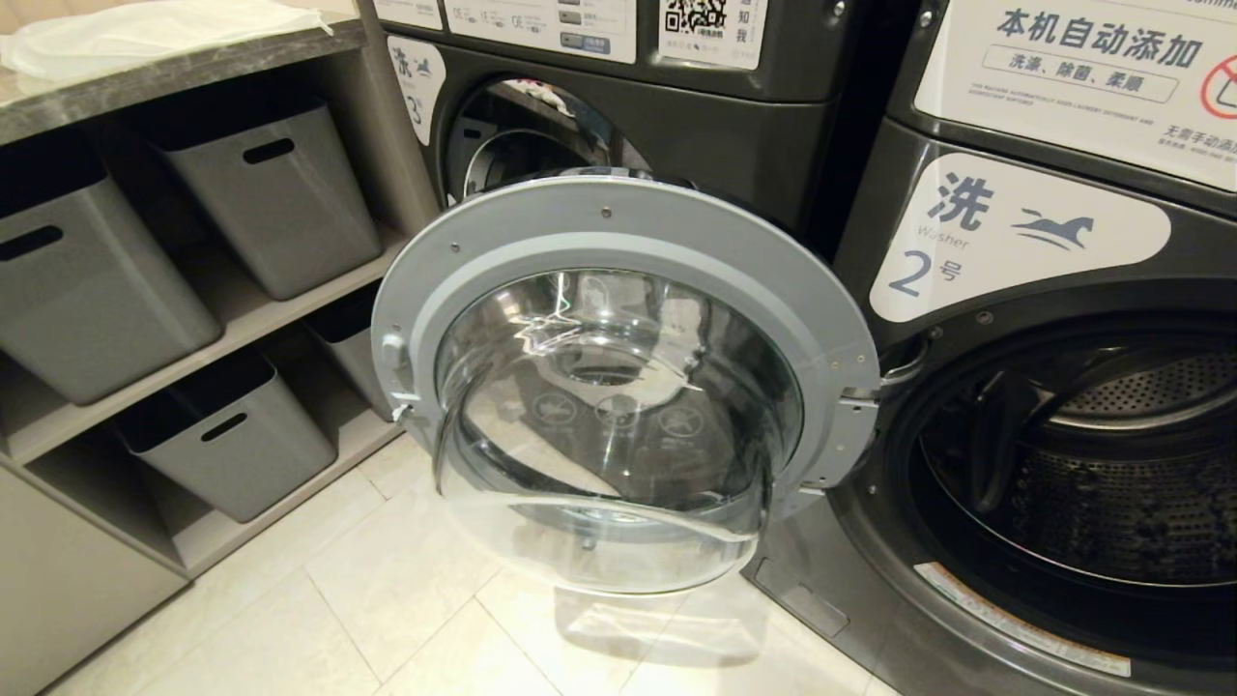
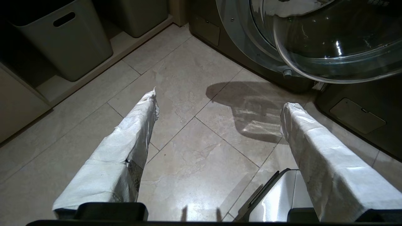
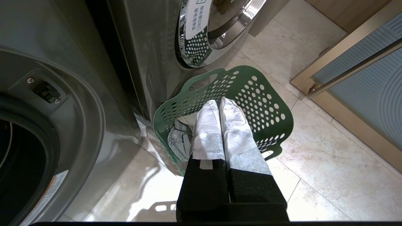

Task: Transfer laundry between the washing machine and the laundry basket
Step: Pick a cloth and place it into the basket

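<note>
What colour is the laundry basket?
Green, with round holes; the laundry basket shows best in the right wrist view.

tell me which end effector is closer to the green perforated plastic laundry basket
Right. The right end effector hangs shut just above the green perforated plastic laundry basket; the left end effector hovers open over floor tiles, no basket in its view.

A: Washer [image 1: 1053,464] at right, dark grey, marked 2. Door [image 1: 618,387] swung wide to the left, grey ring around a clear glass bowl. Perforated drum [image 1: 1131,464] looks bare as far as it shows.

B: Basket [image 3: 267,110], green, perforated, cut-out handles, on the tile floor right beside a machine's front. Pale denim garment [image 3: 179,138] bunched inside against its wall.
</note>
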`<state>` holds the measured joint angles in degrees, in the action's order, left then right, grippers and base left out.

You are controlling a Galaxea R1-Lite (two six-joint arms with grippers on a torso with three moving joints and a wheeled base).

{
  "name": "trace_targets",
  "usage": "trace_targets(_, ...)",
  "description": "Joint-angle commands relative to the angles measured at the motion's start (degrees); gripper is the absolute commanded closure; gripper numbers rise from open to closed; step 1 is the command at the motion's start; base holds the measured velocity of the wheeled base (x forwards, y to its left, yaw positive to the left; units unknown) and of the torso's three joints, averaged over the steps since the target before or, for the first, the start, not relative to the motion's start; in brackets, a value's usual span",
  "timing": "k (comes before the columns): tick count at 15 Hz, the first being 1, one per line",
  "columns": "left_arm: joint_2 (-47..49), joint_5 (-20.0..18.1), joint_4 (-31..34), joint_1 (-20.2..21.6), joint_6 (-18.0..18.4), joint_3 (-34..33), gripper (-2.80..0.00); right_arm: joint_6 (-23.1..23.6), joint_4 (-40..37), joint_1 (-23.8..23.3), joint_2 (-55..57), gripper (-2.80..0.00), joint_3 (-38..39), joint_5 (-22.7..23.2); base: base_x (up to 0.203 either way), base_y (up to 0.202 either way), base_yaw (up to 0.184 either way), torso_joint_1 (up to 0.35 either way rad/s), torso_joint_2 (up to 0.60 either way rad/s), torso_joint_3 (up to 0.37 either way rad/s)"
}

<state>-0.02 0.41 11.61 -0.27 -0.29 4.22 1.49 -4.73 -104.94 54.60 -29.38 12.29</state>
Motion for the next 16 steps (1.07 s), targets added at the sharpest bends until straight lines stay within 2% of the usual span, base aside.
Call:
trace_targets(1,-0.1,0.0,0.1,0.0,0.0,0.0,-2.8,0.2,0.0,0.0,0.0,0.0,0.1,0.1,0.0,0.0,0.0,-0.003,0.0,0.207)
trace_targets(6,-0.1,0.0,0.1,0.0,-0.1,0.0,-2.8,1.1,-0.1,0.0,-1.9,0.0,1.9,1.2,0.0,0.0,0.0,0.002,0.0,0.196)
trace_targets(9,-0.2,0.0,0.1,0.0,-0.1,0.0,-2.8,2.3,-0.1,0.1,-2.1,0.0,2.3,1.8,0.0,0.0,0.0,0.001,0.0,0.063)
trace_targets(16,-0.2,0.0,0.1,0.0,-0.1,0.0,-2.8,8.4,0.2,0.4,-2.5,0.0,5.0,7.8,0.0,0.0,0.0,0.002,0.0,0.008)
